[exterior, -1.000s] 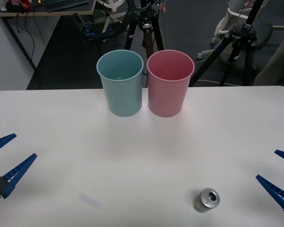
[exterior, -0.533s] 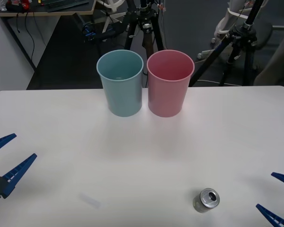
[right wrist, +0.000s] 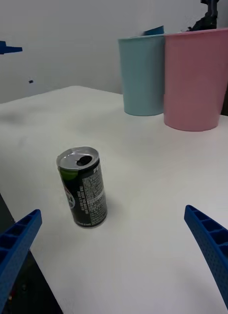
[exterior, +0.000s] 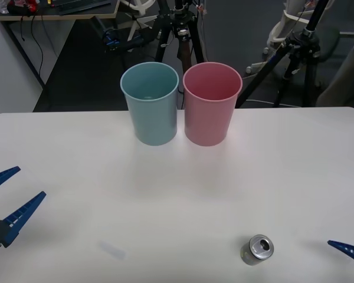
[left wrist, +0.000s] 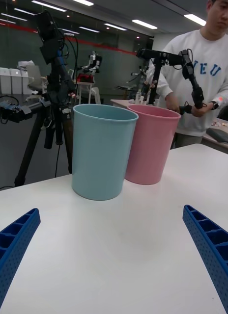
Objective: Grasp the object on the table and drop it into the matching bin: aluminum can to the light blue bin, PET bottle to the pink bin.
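Observation:
The aluminum can (exterior: 258, 249) stands upright near the front edge of the white table (exterior: 283, 171), right of centre; up close the can (right wrist: 84, 187) shows a dark printed side and a shiny pull-tab top. Side by side at the back of the table are the light blue bin (exterior: 150, 103) and the pink bin (exterior: 212, 103). My right gripper (right wrist: 114, 255) is open and low, facing the can from its right, with one blue fingertip (exterior: 348, 250) at the front-right corner. At the table's left edge my left gripper (exterior: 6, 197) hangs open, facing the bins (left wrist: 101, 149).
Black tripods (exterior: 177, 29) and cables stand on the dark floor behind the table. Bare tabletop lies between the can and the bins.
My right gripper has dropped lower and drawn back toward the front-right corner, so less of its fingers shows in the front view. The can, the bins and the left arm have stayed put.

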